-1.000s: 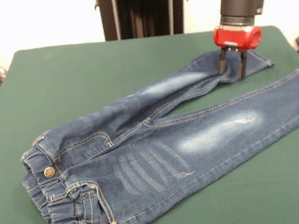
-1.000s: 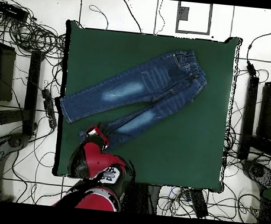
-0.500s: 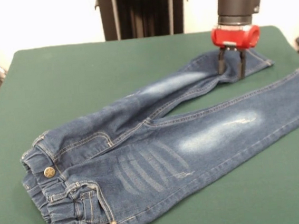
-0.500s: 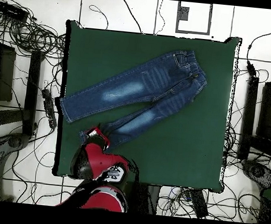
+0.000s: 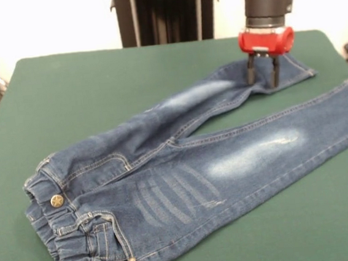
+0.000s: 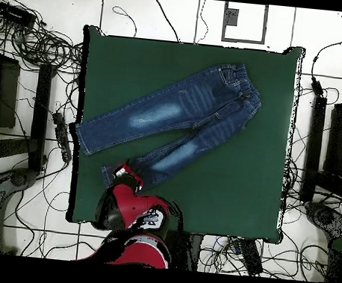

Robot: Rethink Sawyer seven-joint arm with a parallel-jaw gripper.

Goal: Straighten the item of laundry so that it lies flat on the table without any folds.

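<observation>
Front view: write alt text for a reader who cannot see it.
A small pair of blue jeans lies spread on a green table, waistband at the near left, legs running right. A red and black gripper reaches down with open fingers onto the far leg near its hem.

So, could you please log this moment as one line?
hand: open, over far leg's cuff | jeans: spread, legs apart | table: green

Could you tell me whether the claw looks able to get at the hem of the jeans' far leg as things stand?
Probably yes: the claw stands open right over that leg of the jeans near its hem, with nothing else on the table in its way.
</observation>
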